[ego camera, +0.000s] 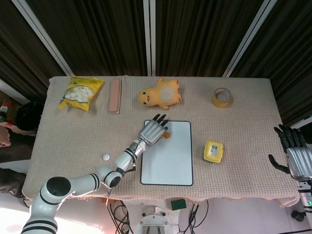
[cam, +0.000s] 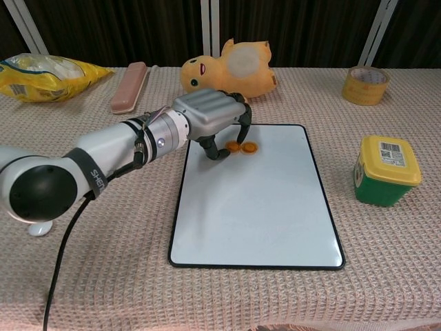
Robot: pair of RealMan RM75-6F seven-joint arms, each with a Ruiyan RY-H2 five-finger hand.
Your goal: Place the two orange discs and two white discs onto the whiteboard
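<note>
The silver left hand (cam: 210, 118) arches over the far left corner of the flat, black-framed whiteboard (cam: 258, 207), fingers curled down around one small orange disc (cam: 233, 146), likely nudging it beside the second orange disc (cam: 249, 147). A white disc (ego camera: 106, 157) waits on the woven tablecloth's near left. The right hand (ego camera: 295, 155) hangs spread, empty.

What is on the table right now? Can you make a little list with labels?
whiteboard: flat, middle of table
orange discs: two, side by side on the whiteboard's far edge
left hand: fingers curled down over the discs
white disc: on the cloth, left of the board
right hand: off the table's right edge, holding nothing
</note>
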